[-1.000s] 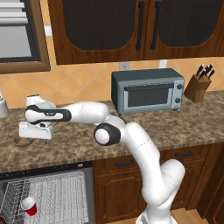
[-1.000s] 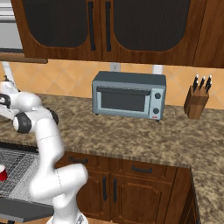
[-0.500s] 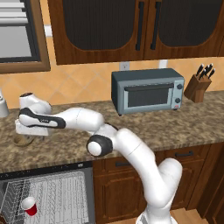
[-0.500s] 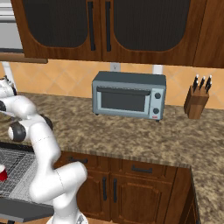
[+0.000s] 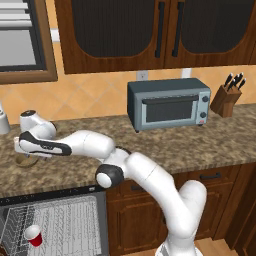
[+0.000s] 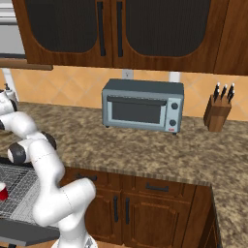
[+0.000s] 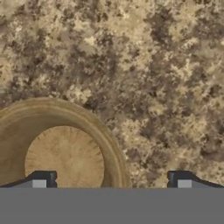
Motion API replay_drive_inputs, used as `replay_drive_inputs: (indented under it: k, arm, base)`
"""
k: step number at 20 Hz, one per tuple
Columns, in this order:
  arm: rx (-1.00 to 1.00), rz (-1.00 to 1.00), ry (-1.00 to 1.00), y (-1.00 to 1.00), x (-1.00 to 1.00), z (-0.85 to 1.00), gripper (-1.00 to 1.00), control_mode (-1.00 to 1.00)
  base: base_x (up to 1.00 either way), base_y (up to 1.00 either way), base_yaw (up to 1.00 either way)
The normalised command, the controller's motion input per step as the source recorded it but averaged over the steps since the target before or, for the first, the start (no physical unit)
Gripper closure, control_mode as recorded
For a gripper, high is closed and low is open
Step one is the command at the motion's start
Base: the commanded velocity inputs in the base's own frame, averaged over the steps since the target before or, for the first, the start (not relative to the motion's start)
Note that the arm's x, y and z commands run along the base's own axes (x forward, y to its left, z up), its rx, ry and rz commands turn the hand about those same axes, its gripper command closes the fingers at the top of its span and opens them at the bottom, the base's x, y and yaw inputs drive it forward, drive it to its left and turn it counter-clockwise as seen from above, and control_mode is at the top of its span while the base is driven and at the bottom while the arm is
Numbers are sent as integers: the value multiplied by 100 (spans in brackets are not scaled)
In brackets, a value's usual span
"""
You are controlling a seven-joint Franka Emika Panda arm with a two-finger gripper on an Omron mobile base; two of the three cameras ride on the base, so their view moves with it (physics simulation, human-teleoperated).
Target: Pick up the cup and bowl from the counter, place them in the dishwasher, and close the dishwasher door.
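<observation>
Hand swung left — one bowl point(image 7: 61, 148), one cup point(image 5: 33, 235).

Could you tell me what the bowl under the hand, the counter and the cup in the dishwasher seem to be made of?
Bowl: looks like matte turned wood, tan-brown with concentric rings and a grainy centre.
Counter: apparently granite, speckled brown and beige; how glossy it is I cannot tell.
Cup: probably smooth plastic, plain red with a white inside, like a party cup.

The light is bright and even with no glare, only soft shadows sit under the toaster oven point(image 5: 168, 106) and the arm, and up close the counter point(image 7: 144, 74) looks blurry and blotchy.
</observation>
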Motion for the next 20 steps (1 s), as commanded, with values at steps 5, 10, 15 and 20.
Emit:
replay_drive_inputs:
  k: [5, 10, 15, 20]
  arm:
    - [1, 0, 3, 1, 1, -32, -100, -100]
    - [0, 0, 7, 0, 0, -30, -100, -100]
    - [0, 0, 8, 0, 0, 0, -100, -100]
    - [0, 0, 9, 0, 0, 0, 100, -100]
  base:
    - [0, 0, 0]
    - [0, 0, 0]
    - [0, 0, 0]
    - [0, 0, 0]
